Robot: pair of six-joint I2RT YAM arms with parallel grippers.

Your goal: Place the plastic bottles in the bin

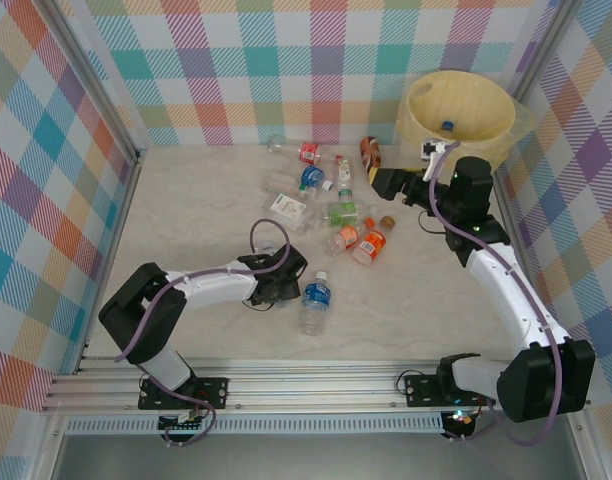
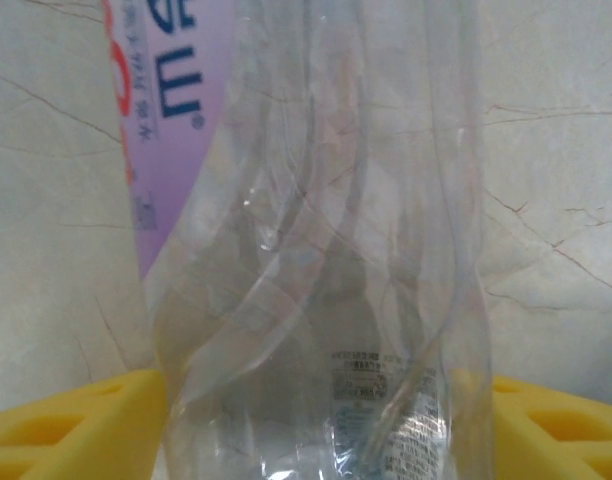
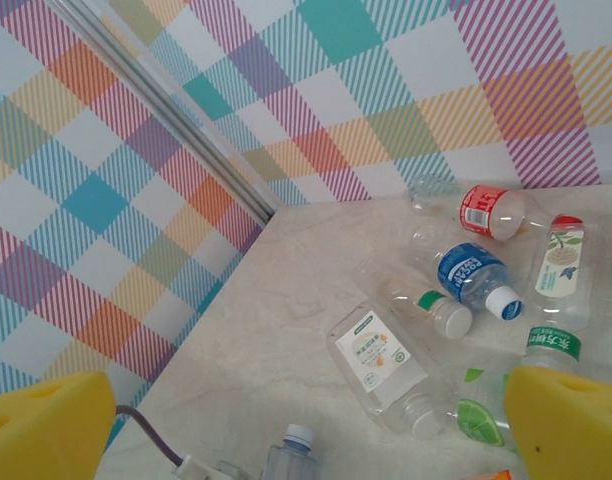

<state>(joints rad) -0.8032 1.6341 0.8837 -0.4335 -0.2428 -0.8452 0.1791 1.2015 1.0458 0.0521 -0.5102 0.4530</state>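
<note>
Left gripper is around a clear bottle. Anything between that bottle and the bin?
Yes: loose bottles lie on the table along the way, and the right gripper hangs open just in front of the bin.

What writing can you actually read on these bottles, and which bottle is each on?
"POCARI", probably: blue label of the white-capped bottle.
Green-banded bottle: white Chinese characters, too small to read.
Purple-labelled clear bottle: big blue letters cropped, fine print blurred.
Red-labelled bottle and white-labelled bottle: print too small.
</note>
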